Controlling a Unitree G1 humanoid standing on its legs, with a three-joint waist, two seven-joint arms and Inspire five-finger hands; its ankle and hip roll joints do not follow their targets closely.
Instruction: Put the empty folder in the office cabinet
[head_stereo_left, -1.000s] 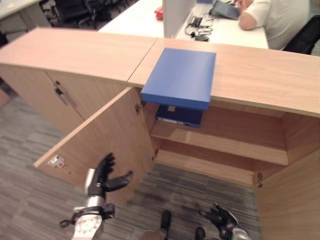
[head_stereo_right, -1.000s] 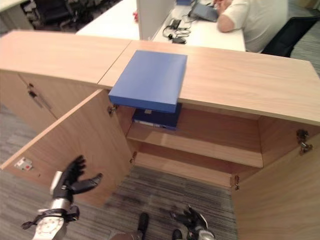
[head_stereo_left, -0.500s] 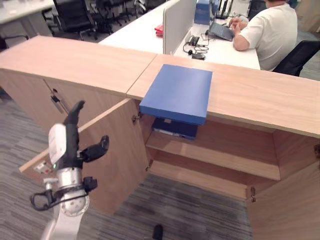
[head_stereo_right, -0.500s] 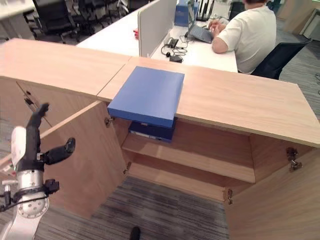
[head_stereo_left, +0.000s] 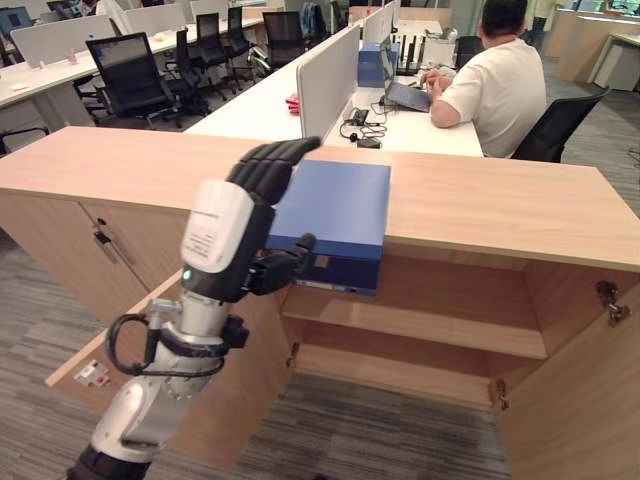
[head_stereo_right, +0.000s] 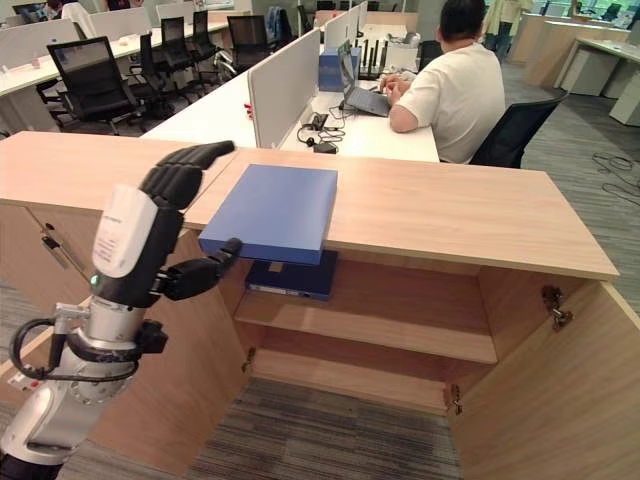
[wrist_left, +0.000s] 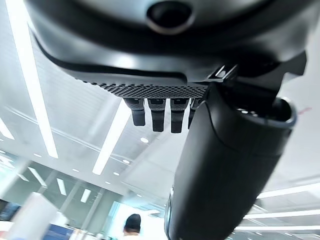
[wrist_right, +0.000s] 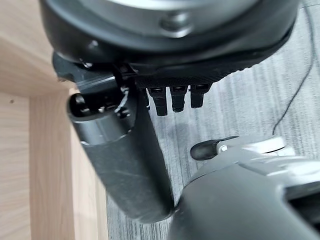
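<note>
A flat blue folder (head_stereo_left: 335, 205) lies on top of the wooden cabinet (head_stereo_left: 480, 205), its front edge hanging over the open compartment. A second, darker blue folder (head_stereo_right: 292, 278) lies on the upper shelf just beneath it. My left hand (head_stereo_left: 232, 225) is raised to the height of the cabinet top, in front of the folder's left corner and nearer to me. Its fingers are relaxed, its thumb (head_stereo_left: 285, 262) points at the folder, and it holds nothing. My right hand (wrist_right: 120, 160) hangs low by the carpet and a cabinet panel, fingers loose and empty.
Both cabinet doors stand open: the left door (head_stereo_left: 205, 395) below my left arm, the right door (head_stereo_left: 590, 400) at the lower right. Inside are two shelves, the lower one bare. Behind the cabinet a person (head_stereo_left: 495, 85) sits at a desk, with office chairs (head_stereo_left: 130, 80) beyond.
The camera has tilted up. My left hand rose from about halfway up the open left door to the cabinet top beside the folder. My right hand has left the eye views.
</note>
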